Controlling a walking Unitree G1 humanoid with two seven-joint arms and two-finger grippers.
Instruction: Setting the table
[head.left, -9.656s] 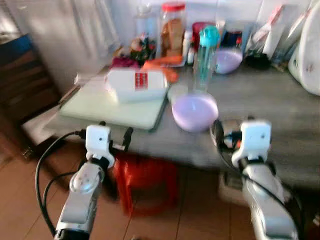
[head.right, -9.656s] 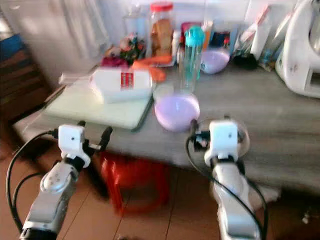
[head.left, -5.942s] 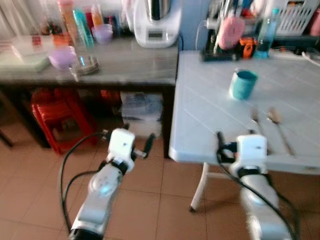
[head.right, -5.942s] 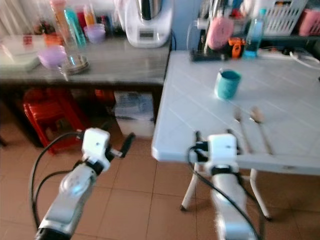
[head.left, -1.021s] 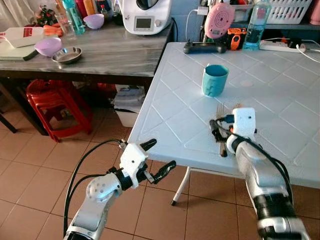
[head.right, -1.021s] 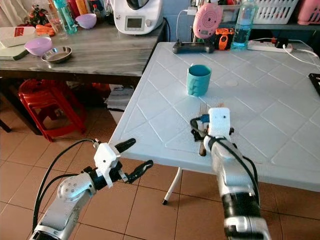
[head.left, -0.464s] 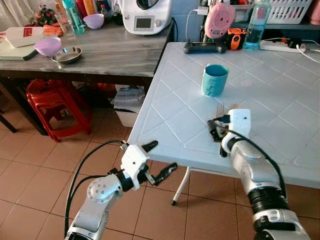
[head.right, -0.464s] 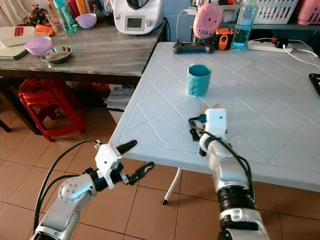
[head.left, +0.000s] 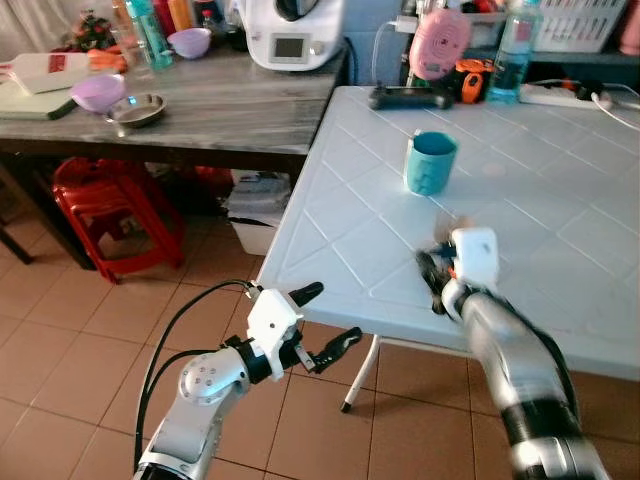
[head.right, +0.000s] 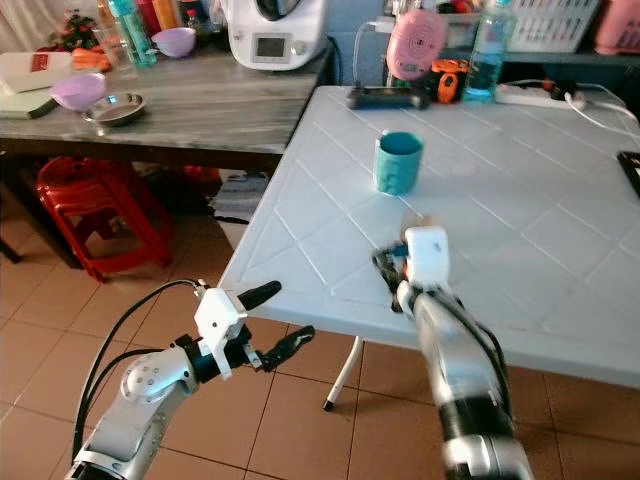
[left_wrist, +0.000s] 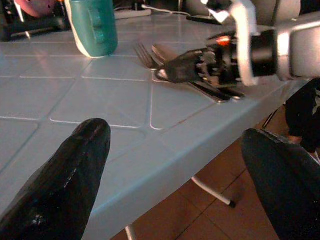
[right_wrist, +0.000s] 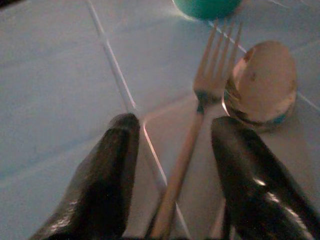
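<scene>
On the white tiled table stands a teal cup. Nearer the front edge, a metal fork and a spoon lie side by side. My right gripper rests low over the table, open, with the fork's handle between its fingers and the spoon just outside one of them. In the left eye view it hides most of the cutlery. My left gripper hangs open just above table height at the front edge, holding nothing.
A grey-topped side table to the left carries a steel bowl, a purple bowl and a white appliance. A red stool stands under it. A black controller and a bottle sit at the white table's far edge.
The view has swung from the grey side table to the white table. In the last second my right gripper dipped slightly at the fork handle; the left gripper barely moved.
</scene>
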